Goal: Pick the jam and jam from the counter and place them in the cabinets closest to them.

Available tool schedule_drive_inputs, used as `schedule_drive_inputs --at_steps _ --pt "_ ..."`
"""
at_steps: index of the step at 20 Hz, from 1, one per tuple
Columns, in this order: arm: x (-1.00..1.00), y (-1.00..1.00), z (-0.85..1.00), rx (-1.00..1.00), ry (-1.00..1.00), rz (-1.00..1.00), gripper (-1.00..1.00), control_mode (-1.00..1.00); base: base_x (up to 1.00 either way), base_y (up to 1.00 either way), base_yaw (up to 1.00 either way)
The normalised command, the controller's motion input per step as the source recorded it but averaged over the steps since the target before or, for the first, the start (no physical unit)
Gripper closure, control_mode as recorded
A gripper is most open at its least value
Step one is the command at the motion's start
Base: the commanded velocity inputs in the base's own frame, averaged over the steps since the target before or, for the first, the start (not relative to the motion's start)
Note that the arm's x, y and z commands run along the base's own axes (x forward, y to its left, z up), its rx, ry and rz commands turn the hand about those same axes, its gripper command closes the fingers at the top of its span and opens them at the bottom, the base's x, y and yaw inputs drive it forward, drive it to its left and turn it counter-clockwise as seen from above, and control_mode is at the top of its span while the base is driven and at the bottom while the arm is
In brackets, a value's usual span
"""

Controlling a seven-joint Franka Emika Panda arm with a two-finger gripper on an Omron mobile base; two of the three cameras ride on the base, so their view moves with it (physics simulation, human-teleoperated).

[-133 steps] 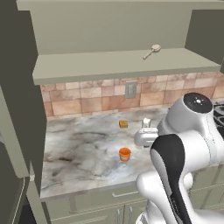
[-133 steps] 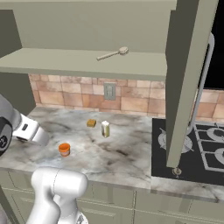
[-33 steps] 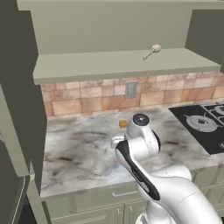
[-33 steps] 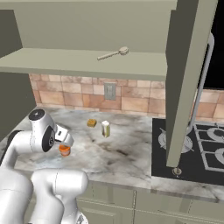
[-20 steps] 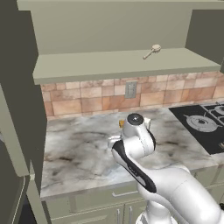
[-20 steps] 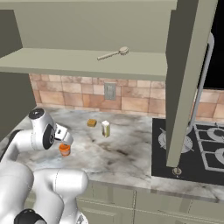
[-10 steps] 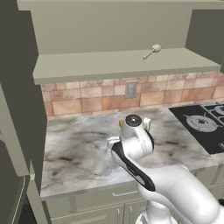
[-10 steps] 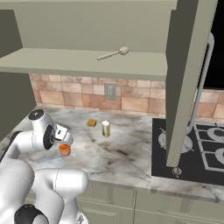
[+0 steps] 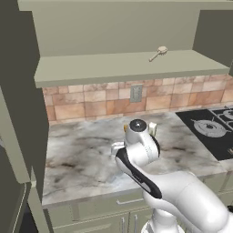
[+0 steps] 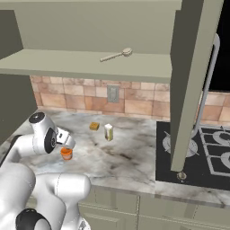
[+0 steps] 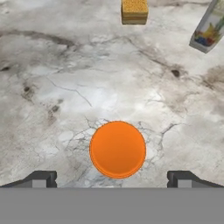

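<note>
The jam (image 11: 117, 149) is a small jar with a round orange lid, standing upright on the marbled counter (image 11: 52, 87). In the hand view it sits centred just ahead of my gripper (image 11: 112, 179), whose dark fingertips (image 11: 41, 178) stand wide on either side of it, open and not touching. From the right base view the jam (image 10: 66, 153) shows just under my gripper (image 10: 66, 143) at the counter's (image 10: 121, 155) left part. The cabinets' open shelf (image 10: 90, 67) runs above. In the left base view my arm (image 9: 139, 152) covers the jar.
A yellow sponge (image 10: 94, 126) and a small carton (image 10: 108, 132) stand behind the jar, toward the tiled wall. A wooden spoon (image 10: 117, 55) lies on the shelf. An open cabinet door (image 10: 193, 81) hangs at the right over the stove (image 10: 202, 148).
Over several seconds the arm swung forward from a raised pose to hang over the orange jar. In the last second it barely shifted, and the jaws stayed wide.
</note>
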Motion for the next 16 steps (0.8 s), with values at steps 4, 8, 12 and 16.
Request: schedule_drive_inputs --at_steps 4,8,12,16 --pt "0.00 -0.13 -0.13 0.00 0.00 0.00 -1.00 -1.00 0.00 0.00 0.00" --pt "0.00 -0.04 -0.09 0.00 0.00 0.00 -1.00 -1.00 0.00 0.00 0.00" --pt "0.00 0.00 0.00 0.00 0.00 0.00 -1.00 -1.00 0.00 0.00 0.00" --pt "0.00 0.00 -0.06 0.00 0.00 0.00 -1.00 -1.00 0.00 0.00 0.00"
